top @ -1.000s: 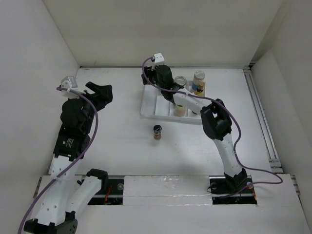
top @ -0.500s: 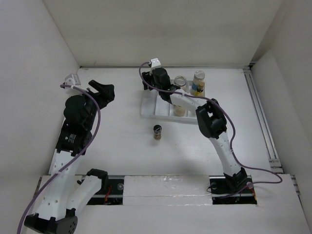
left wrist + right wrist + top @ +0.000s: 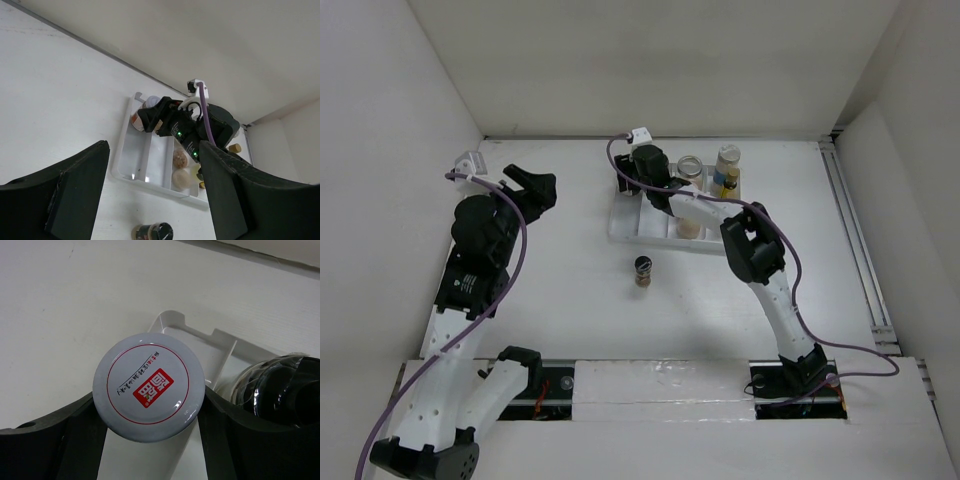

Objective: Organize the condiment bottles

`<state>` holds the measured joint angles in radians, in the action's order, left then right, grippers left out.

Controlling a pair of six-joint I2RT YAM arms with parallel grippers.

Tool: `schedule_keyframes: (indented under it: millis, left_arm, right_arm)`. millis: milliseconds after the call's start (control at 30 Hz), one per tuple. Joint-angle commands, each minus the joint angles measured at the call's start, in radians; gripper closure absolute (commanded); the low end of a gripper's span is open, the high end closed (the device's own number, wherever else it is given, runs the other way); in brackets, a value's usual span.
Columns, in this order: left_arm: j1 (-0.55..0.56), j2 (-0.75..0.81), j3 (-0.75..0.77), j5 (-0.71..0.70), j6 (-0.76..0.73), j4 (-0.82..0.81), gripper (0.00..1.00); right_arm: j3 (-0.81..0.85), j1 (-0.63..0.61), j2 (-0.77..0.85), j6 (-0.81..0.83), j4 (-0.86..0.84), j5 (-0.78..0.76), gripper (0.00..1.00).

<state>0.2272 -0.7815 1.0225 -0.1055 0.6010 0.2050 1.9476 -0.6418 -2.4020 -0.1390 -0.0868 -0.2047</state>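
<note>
My right gripper [image 3: 149,412] is shut on a jar with a white lid [image 3: 148,386] that carries a red logo, held over the far left end of the white tray [image 3: 200,331]. In the top view this gripper [image 3: 647,168] hangs above the tray [image 3: 632,224]. Two tan jars [image 3: 688,228] stand in the tray's right part. A clear-wrapped dark-capped jar [image 3: 282,386], a white-capped bottle [image 3: 727,157] and a slim yellow bottle [image 3: 728,181] stand at the tray's back right. A dark-capped brown jar [image 3: 643,270] stands alone on the table. My left gripper [image 3: 531,189] is open and holds nothing.
White walls close in the table on the left, back and right. A metal rail [image 3: 855,240] runs along the right edge. In the left wrist view the brown jar [image 3: 152,232] lies below the tray [image 3: 131,165], between my left fingers [image 3: 75,192].
The right gripper has moved down over the tray's end with the jar still held. The left arm has hardly moved.
</note>
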Motion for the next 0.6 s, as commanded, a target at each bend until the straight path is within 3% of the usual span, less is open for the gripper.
schedule_keyframes:
  millis: [0, 367, 567]
  left_arm:
    - [-0.005, 0.024, -0.012, 0.017, -0.006, -0.059, 0.32]
    - [-0.005, 0.024, -0.012, 0.026, -0.006, -0.059, 0.32]
    - [-0.005, 0.024, -0.012, 0.027, -0.006, -0.059, 0.32]
  right_arm:
    - [0.045, -0.002, 0.033, -0.020, -0.096, -0.022, 0.56]
    - [0.011, 0.007, 0.064, -0.020, -0.076, 0.018, 0.24]
    - [-0.009, 0.007, 0.116, -0.030, -0.087, 0.082, 0.17]
